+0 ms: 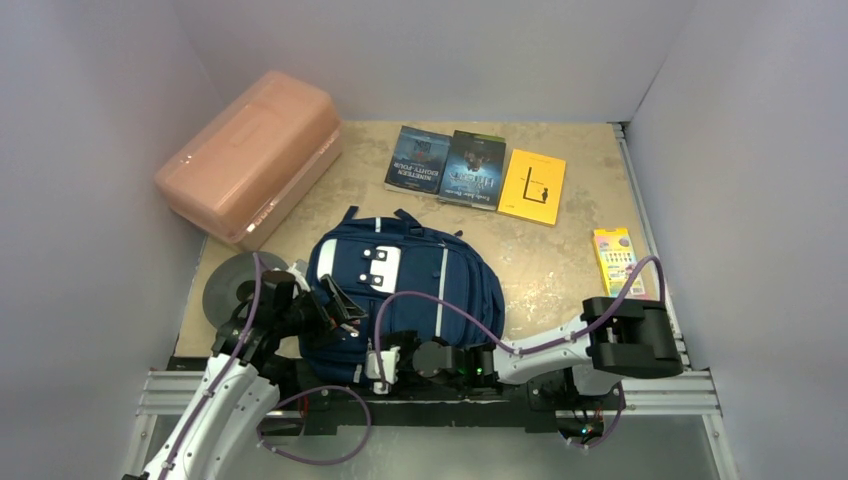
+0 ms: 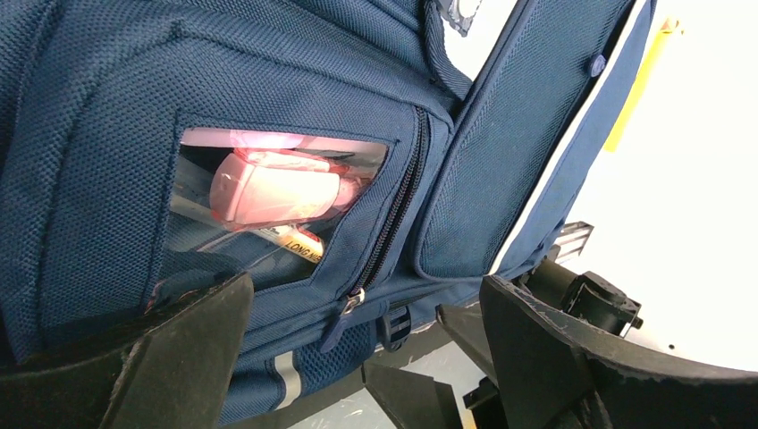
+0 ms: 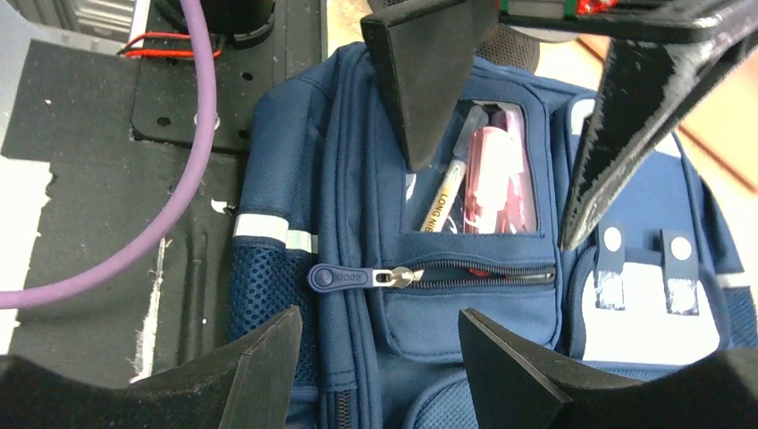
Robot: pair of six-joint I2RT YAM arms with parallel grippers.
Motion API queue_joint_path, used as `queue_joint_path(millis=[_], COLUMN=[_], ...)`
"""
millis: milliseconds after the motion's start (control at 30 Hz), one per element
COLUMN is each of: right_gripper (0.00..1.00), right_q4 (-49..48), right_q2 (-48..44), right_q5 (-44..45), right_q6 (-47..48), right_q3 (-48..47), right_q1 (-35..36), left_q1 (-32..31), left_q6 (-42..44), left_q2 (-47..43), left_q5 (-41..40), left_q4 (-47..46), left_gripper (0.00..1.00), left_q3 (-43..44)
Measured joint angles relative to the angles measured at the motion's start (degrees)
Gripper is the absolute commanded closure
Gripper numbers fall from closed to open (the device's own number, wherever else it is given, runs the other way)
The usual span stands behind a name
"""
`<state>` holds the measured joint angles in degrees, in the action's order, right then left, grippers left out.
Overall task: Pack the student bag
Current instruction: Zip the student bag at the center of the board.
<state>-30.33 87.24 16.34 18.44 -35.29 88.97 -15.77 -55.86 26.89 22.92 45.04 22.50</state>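
Observation:
The student bag (image 1: 410,280), navy with grey stripes and a white patch, lies flat in the middle of the table. Its front pocket has a clear window (image 3: 487,179) showing a pink item and a pen. The zip below the window is open, its blue pull tab (image 3: 344,278) pointing toward the bag's side. My left gripper (image 1: 340,300) is open and empty over the bag's near-left part, its jaws either side of the pocket (image 2: 286,192). My right gripper (image 3: 375,357) is open and empty just short of the pull tab, at the bag's near edge (image 1: 385,362).
A salmon-pink plastic box (image 1: 250,165) stands at the back left. Three books (image 1: 474,168) lie in a row at the back. A crayon pack (image 1: 613,258) lies at the right. A grey disc (image 1: 228,285) lies left of the bag, by the left arm.

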Motion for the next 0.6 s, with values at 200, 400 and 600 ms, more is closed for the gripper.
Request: queue_joint_path(millis=[200,400,600], right_gripper=[0.31,0.35,0.35], right_q4=[-6.3,-8.8,-8.5], right_q2=[3.5,5.9,7.2], right_q5=[-1.0,-2.1,-4.3], right_q6=[7.7,12.3,14.4], right_q3=[0.3,0.3,0.3], right_q1=[0.0,0.0,0.2], left_q1=[0.0,0.0,0.0], left_q6=[0.5,1.0,1.0], left_q2=[0.9,0.9,1.7], left_q5=[0.1,0.4,0.5], left_q4=[-0.2,-0.3,-0.4], left_gripper=[0.0,0.0,0.0], left_q3=[0.2,0.2,0.3])
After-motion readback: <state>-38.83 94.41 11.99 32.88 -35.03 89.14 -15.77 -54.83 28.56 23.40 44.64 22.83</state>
